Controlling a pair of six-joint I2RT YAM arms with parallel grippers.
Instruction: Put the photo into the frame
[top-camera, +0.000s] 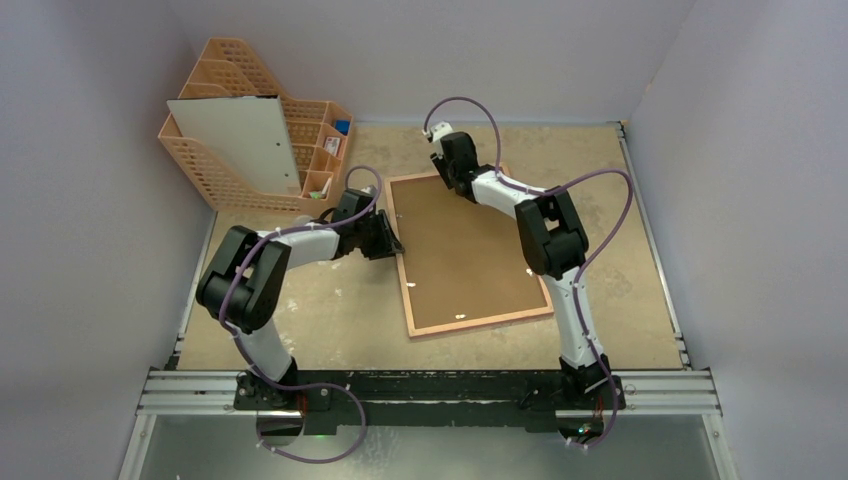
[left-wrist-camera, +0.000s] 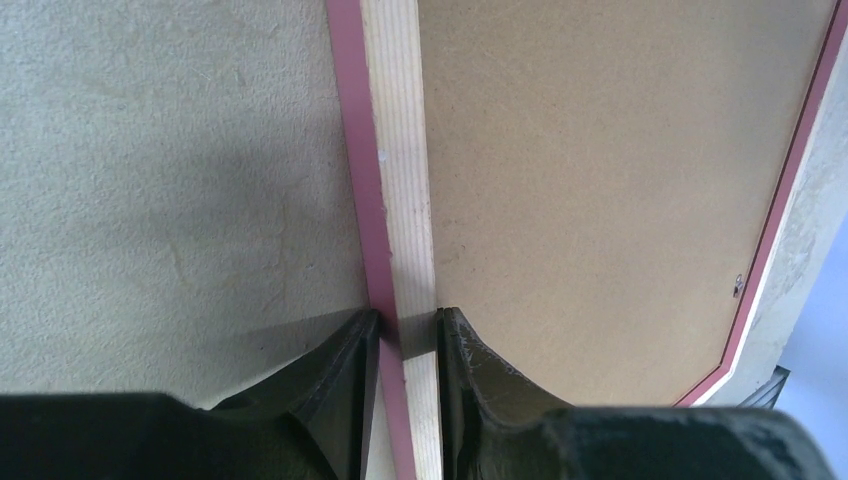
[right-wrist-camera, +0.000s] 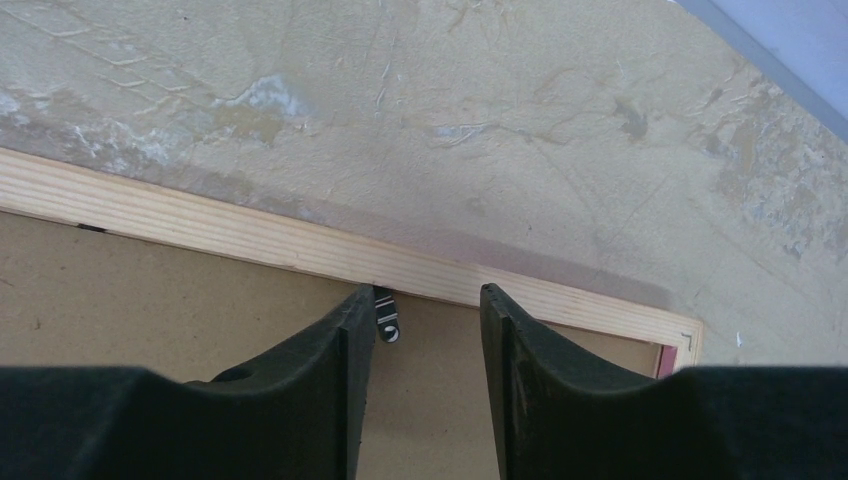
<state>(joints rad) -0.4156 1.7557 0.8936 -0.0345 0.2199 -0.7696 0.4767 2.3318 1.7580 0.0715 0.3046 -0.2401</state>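
The frame lies back side up on the table, its pale wood rail and pink edge showing. The brown backing board sits inside it. My left gripper is shut on the frame's left rail, one finger outside the pink edge and one on the board side. My right gripper is open over the frame's far rail; a small metal clip lies beside its left finger. No sea picture is in view. A large plain white sheet leans on the rack; I cannot tell if it is the photo's back.
An orange mesh file rack stands at the back left, with small compartments on its right. Grey walls close the table on three sides. A metal rail runs along the near edge by the arm bases.
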